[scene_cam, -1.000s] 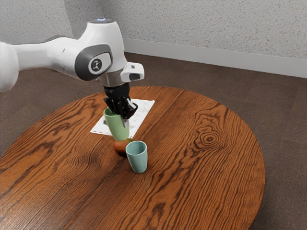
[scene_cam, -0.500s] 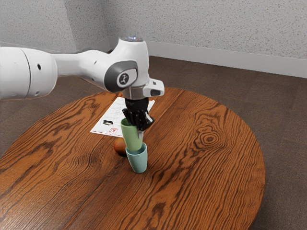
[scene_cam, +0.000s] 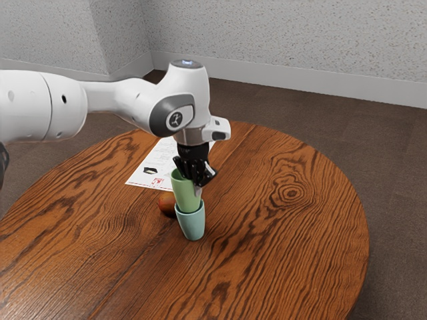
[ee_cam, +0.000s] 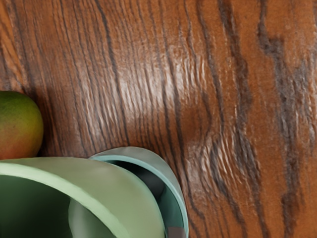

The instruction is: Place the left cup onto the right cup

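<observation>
Green cup: lower part sits inside the mouth of the teal cup, upper part stands out above the teal rim and leans slightly toward the exterior view's left. Teal cup upright on the table. Gripper comes down from above and clamps the green cup at its rim, fingers narrow, on the side toward the exterior view's right.

Wrist view: green cup just under the hand, its wall inside the teal cup's rim. A reddish-green fruit lies close beside both cups.

Exterior view: fruit rests on the wood at the teal cup's left, touching or nearly so; cannot tell which. A printed paper sheet lies flat behind the cups, under the arm.
</observation>
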Tool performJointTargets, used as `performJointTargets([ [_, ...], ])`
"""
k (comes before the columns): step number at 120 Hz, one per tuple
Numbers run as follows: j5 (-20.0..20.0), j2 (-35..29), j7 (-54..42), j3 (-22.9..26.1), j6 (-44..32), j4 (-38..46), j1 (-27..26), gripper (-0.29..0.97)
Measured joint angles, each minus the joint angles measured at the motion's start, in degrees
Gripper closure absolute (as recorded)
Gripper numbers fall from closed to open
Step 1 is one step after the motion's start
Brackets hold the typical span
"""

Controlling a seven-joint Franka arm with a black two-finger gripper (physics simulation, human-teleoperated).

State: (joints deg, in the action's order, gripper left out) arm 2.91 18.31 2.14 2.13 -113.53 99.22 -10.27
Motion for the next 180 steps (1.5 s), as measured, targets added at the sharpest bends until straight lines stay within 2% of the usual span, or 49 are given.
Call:
performJointTargets([
  [17,-0.5,-0.1,1.2,0.1,-0.4,0.5,-0.1,0.44],
  [26,-0.7,-0.4,1.7,0.1,-0.5,0.5,-0.1,0.31],
  [38,-0.7,-1.2,2.3,0.1,-0.4,0.6,-0.1,0.19],
  [53,-0.8,-4.0,2.9,0.2,0.2,0.9,-0.1,0.11],
  [98,-0.9,-9.9,3.6,0.0,5.9,0.5,0.4,0.02],
  [136,-0.8,-12.7,0.6,-6.4,9.0,-4.6,0.8,0.00],
  [180,-1.0,-14.0,-3.2,-7.4,12.2,-6.3,0.5,0.00],
])
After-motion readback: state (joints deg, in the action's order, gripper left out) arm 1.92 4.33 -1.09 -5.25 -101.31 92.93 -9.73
